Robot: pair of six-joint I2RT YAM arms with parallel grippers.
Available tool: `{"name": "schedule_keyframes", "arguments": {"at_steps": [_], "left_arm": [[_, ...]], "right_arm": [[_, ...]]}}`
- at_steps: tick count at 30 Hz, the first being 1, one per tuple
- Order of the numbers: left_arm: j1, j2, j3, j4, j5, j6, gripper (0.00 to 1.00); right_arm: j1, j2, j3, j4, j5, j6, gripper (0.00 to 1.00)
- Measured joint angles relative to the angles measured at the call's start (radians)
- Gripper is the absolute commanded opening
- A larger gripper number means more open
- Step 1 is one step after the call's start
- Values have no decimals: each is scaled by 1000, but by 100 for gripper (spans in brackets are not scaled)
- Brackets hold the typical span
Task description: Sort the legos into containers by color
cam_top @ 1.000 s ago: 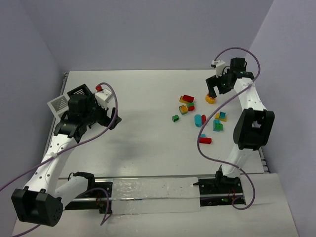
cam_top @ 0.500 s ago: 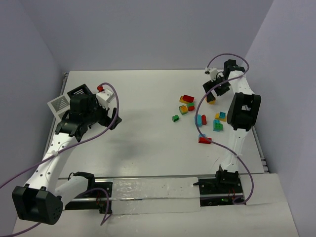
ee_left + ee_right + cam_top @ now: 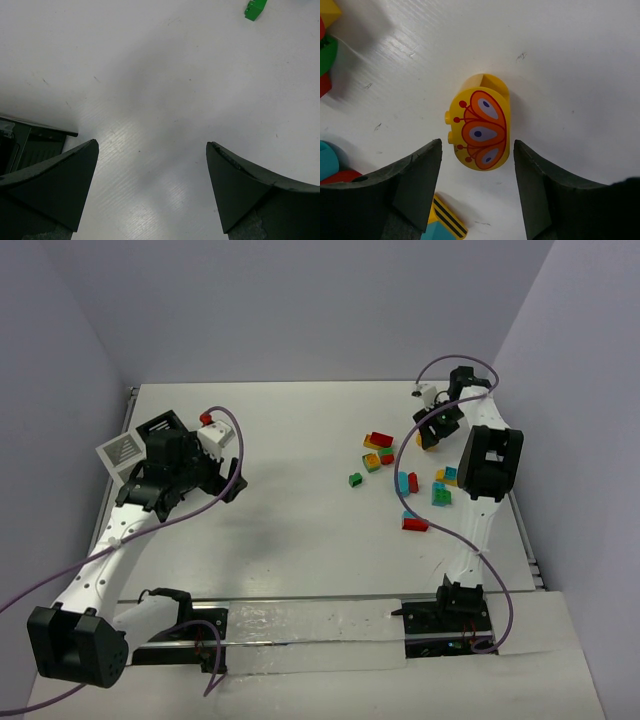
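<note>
A yellow rounded lego (image 3: 480,127) with an orange and red pattern lies flat on the table between the fingers of my right gripper (image 3: 477,145). The jaws are open, with a narrow gap on each side of it. From above, that gripper (image 3: 432,430) is low over the same lego (image 3: 428,444) at the far right. Other legos lie nearby: red (image 3: 380,439), green (image 3: 355,479), cyan (image 3: 404,482) and teal (image 3: 441,494). My left gripper (image 3: 231,474) hangs wide open and empty beside the containers, one black (image 3: 160,427) and one white and slatted (image 3: 122,452).
A yellow and teal brick with black stripes (image 3: 442,225) lies just under the right gripper's left finger (image 3: 415,175). Red, green and yellow bricks (image 3: 326,55) sit at that view's left edge. Purple cables loop over both arms. The green lego (image 3: 255,9) shows far ahead of the left gripper.
My right arm has swung back and lowered its gripper over the yellow lego, and its jaws have narrowed around it. The left arm has barely shifted.
</note>
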Motion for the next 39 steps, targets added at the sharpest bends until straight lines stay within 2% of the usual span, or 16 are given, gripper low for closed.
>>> {"name": "schedule_keyframes", "arguments": {"at_steps": [4, 9, 12, 17, 23, 27, 33, 36, 39], "left_arm": [[0, 5, 0, 0, -2, -4, 99], [0, 7, 0, 0, -11, -11, 99], [0, 7, 0, 0, -13, -14, 99], [0, 7, 0, 0, -14, -28, 99], [0, 7, 2, 1, -15, -69, 97], [0, 7, 32, 0, -22, -128, 97], [2, 23, 150, 0, -2, -290, 99], [8, 55, 226, -4, 58, -400, 99], [11, 90, 294, 11, 127, -513, 99]], "right_arm": [[4, 0, -13, 17, 16, -10, 55], [19, 0, -36, 39, 41, -25, 54], [23, -2, -42, 46, 49, -31, 40], [27, -14, -61, 58, 48, -40, 26], [38, -93, -184, 71, 13, -51, 25], [48, -222, -293, 55, -42, -51, 25], [97, -507, -336, 53, -129, -18, 23], [198, -646, -341, 77, -151, 31, 22], [367, -733, -353, 112, -159, 96, 22]]}}
